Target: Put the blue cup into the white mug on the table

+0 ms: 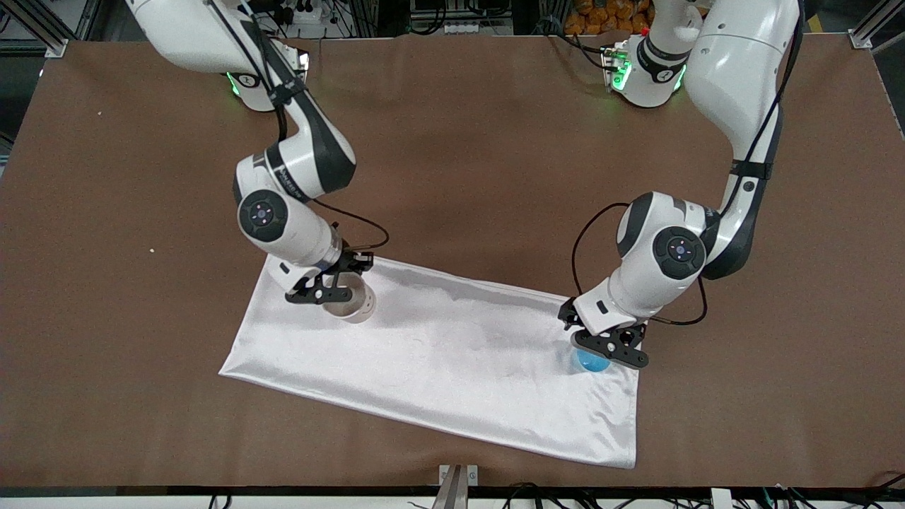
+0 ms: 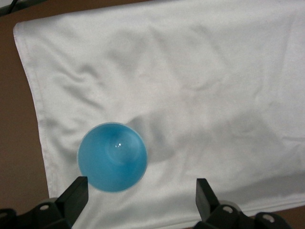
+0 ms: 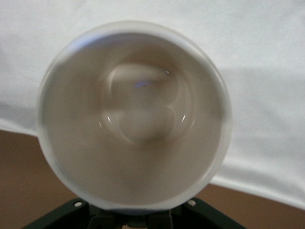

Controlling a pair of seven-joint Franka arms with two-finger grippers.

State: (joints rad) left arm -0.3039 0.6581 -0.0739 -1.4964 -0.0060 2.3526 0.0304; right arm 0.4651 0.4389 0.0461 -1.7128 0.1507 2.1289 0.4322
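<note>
The right end effector (image 1: 332,291) is pinched on the white mug (image 1: 351,302), held tilted over the cloth's (image 1: 452,353) corner. The left end effector (image 1: 606,348), fingers spread, hovers directly above the blue cup (image 1: 590,362), which stands upright on the cloth toward the left arm's end of the table (image 1: 141,212).

Brown table (image 1: 495,177), white cloth (image 1: 452,360) spread flat on it, nearer the front camera than the table's middle
</note>
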